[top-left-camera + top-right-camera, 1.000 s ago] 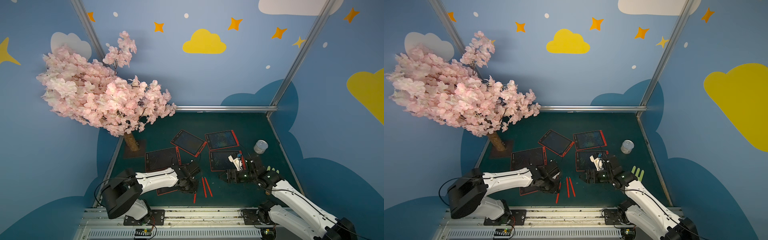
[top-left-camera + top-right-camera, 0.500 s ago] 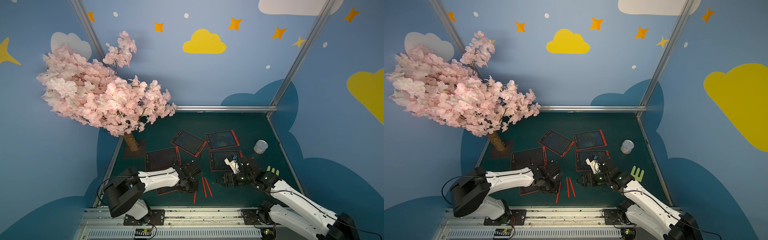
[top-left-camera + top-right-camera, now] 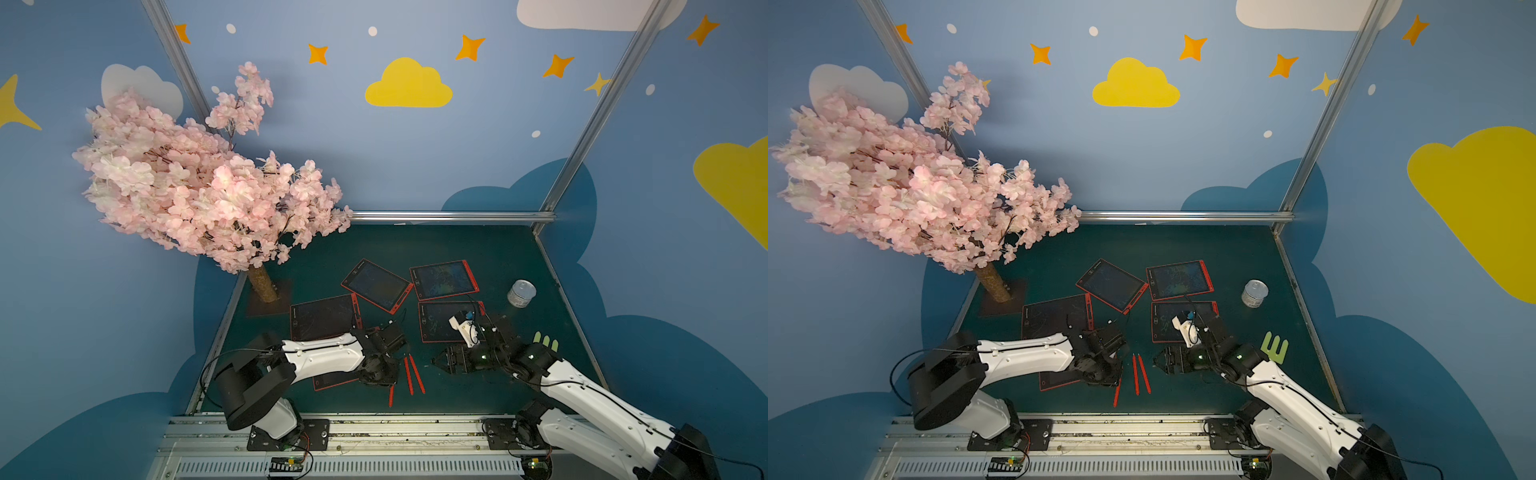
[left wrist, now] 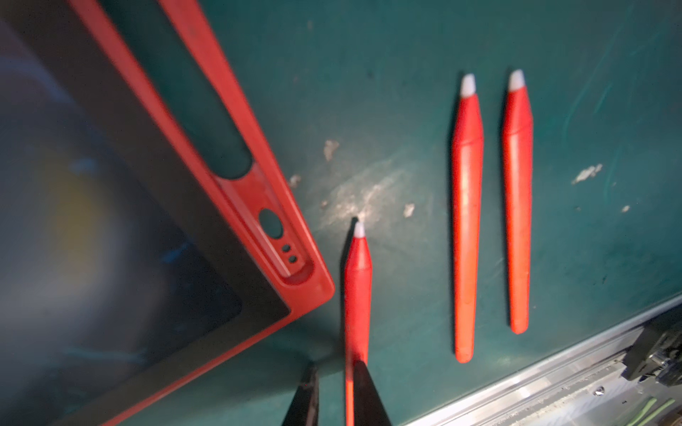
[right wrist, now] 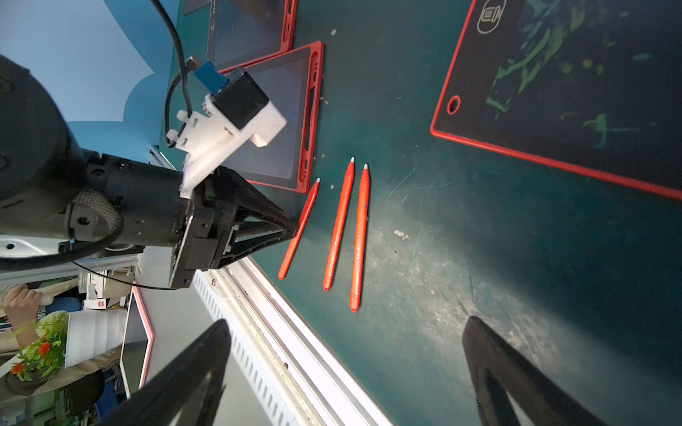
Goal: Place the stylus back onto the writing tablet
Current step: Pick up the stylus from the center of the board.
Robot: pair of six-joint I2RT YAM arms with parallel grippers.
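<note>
Your left end effector [image 4: 336,369] sits narrow around the stylus [image 4: 357,295], grip unproven, so lifting may drop it short of the writing tablet [image 4: 302,287]

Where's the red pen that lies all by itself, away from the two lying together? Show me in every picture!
In a top view: the lone stylus lies just beside the pair of styluses.
In a top view: same spot, beside the pair.
Left wrist: between the tablet corner and the pair.
Right wrist: beside the pair again.
Shared landmark: the pair of styluses.
</note>
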